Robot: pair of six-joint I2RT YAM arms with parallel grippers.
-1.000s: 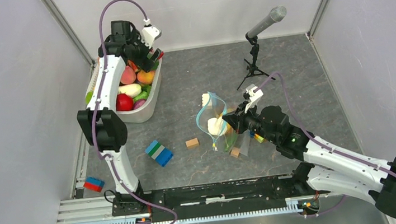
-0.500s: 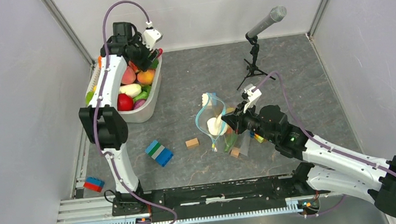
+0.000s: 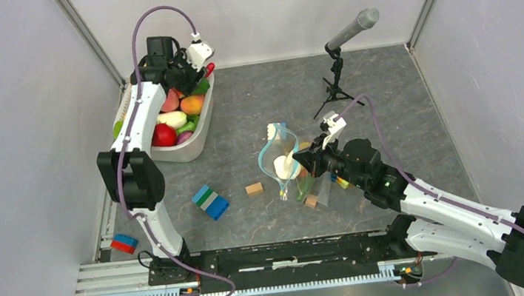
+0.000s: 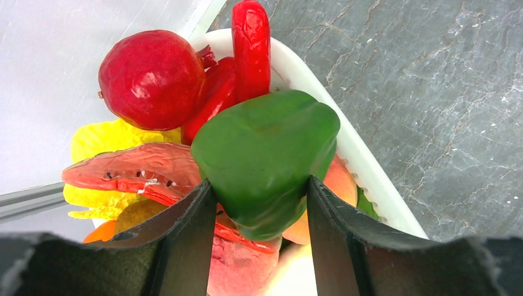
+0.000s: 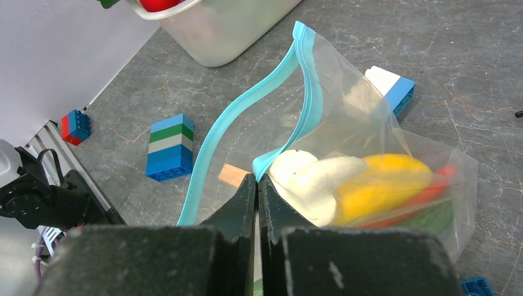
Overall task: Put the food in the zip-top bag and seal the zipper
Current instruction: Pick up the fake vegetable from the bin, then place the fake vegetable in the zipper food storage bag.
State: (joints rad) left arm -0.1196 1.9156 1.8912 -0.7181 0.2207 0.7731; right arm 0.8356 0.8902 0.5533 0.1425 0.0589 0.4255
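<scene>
Grey tabletop (image 3: 254, 104): in white tub (image 3: 192, 150), clamps left gripper (image 4: 259, 184) on green pepper (image 4: 265, 142); well apart from tub, pinches right gripper (image 5: 257, 182) on zipper (image 5: 311, 80); risks glossy pepper squirting free.

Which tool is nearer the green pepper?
Left. The left tool grips the green pepper at the white tub; the right tool is far away, pinching the zipper.

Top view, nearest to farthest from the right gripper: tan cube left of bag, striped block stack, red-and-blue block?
1. Tan cube, just left of right gripper.
2. Striped block stack, farther left.
3. Red-and-blue block, far left edge.
</scene>
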